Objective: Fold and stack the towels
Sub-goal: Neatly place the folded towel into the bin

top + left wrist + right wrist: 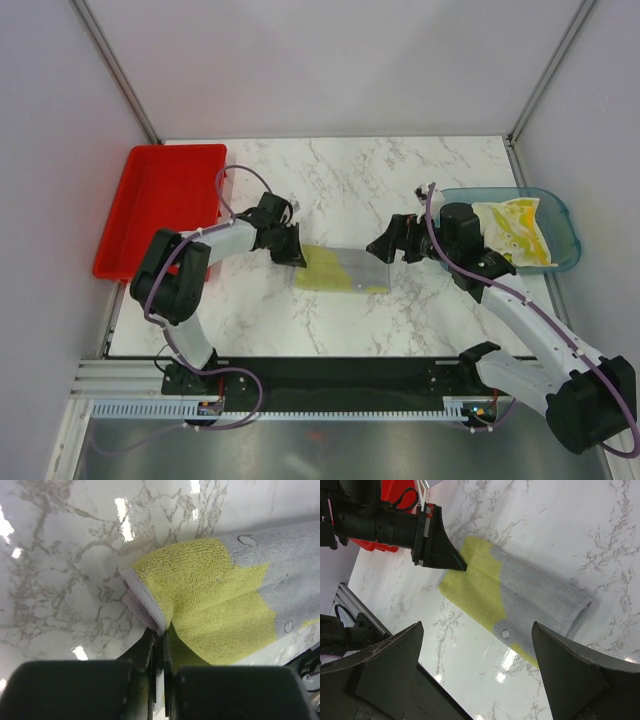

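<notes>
Left gripper (pixel 161 639) pinches the yellow-green and grey towel (pixel 210 595) at its fold; right gripper (pixel 475 630) gapes empty over marble table (pixel 560 525)

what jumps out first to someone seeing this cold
The folded yellow-green and grey towel in the middle of the table, its left end pinched in the shut left gripper, while the right gripper hangs open by its right end. Next, the red tray at far left and the teal bin at far right holding a yellow patterned towel.
</notes>
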### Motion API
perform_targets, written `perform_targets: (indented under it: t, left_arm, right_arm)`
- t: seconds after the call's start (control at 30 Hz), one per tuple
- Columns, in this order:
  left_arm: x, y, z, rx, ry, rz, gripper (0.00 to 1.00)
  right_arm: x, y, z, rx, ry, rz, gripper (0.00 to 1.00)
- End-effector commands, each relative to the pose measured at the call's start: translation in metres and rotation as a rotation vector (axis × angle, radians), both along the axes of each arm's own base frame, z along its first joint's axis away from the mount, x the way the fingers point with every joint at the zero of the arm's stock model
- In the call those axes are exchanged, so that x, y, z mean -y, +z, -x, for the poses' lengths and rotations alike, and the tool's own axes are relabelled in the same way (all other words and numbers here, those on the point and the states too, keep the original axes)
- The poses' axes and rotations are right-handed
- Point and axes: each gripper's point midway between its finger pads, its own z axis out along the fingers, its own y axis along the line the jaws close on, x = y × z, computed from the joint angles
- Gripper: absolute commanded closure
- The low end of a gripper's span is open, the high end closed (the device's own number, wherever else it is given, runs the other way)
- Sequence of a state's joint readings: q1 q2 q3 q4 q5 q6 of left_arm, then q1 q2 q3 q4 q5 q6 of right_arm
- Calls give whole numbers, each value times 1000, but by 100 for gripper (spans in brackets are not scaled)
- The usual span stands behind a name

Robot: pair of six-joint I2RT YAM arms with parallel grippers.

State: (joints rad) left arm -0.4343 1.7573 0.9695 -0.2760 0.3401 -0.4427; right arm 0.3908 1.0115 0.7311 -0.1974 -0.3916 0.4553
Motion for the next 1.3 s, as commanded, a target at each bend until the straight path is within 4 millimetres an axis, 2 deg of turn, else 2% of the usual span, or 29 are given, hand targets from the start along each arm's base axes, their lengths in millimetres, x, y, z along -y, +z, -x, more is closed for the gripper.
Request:
perform_targets:
  t: [0.0, 0.03, 0.07, 0.1, 0.17, 0.2, 0.23, 0.4, 0.57, 0.6, 0.67, 0.7, 0.77, 0.83, 0.87, 0.9, 0.93, 0.97, 1.03, 1.07, 1.2, 1.23, 1.27]
  left_arm:
    - [-10, 12, -12, -5, 35, -100, 98]
    - [-12, 18, -16, 7, 33, -123, 98]
    - [-21, 21, -11, -12, 21, -171, 98]
    - [-27, 35, -27, 39, 42, -218, 98]
    - [-43, 42, -25, 30, 29, -308, 98]
    - [-51, 52, -35, 59, 47, -351, 98]
    - [-54, 57, -36, 58, 38, -367, 98]
    - [-103, 76, -52, 92, 61, -568, 98]
    - [-142, 95, -70, 98, 101, -644, 98]
    - [-158, 103, -78, 108, 136, -673, 98]
    - [-176, 112, -86, 118, 152, -736, 98]
    - [-193, 112, -90, 111, 182, -782, 98]
    - [-214, 120, -99, 117, 229, -815, 98]
    - [-226, 121, -105, 115, 255, -840, 98]
    - [-238, 130, -114, 136, 283, -862, 98]
    - [-243, 134, -120, 145, 287, -870, 98]
    - [-248, 128, -127, 130, 283, -888, 98]
    - [-256, 142, -137, 158, 304, -919, 98]
    - [-267, 147, -147, 171, 331, -971, 98]
    - [-280, 151, -151, 182, 375, -1000, 98]
    - [-302, 149, -169, 240, 460, -944, 98]
    - [-305, 145, -170, 229, 469, -950, 98]
    - [-313, 148, -170, 232, 489, -989, 98]
  right_arm:
    - [-3, 29, -5, 81, 16, -21, 2]
    - [-3, 30, -5, 84, 15, -20, 2]
    - [-3, 30, -5, 86, 16, -18, 2]
    - [-2, 32, -4, 92, 16, -20, 2]
    - [-2, 33, -2, 93, 16, -20, 2]
    - [-1, 34, -2, 98, 14, -19, 2]
    - [-1, 35, -2, 103, 16, -20, 2]
    - [1, 40, -4, 127, 9, -9, 2]
    - [4, 37, -8, 138, -3, 15, 2]
    - [4, 37, -9, 139, -5, 19, 2]
    - [5, 37, -11, 144, -7, 28, 2]
    - [5, 36, -12, 145, -6, 30, 2]
    - [5, 35, -14, 147, -2, 42, 2]
    - [3, 35, -15, 153, 12, 48, 2]
    - [3, 32, -16, 149, 14, 53, 2]
    - [2, 32, -17, 149, 15, 53, 2]
    - [1, 33, -18, 160, 16, 47, 2]
    - [0, 30, -18, 157, 26, 45, 2]
    - [-2, 31, -20, 165, 36, 40, 2]
    - [-4, 28, -20, 160, 43, 43, 2]
    - [-10, 30, -19, 165, 76, 21, 2]
    - [-12, 33, -20, 179, 81, 9, 2]
    - [-12, 34, -19, 187, 84, 3, 2]
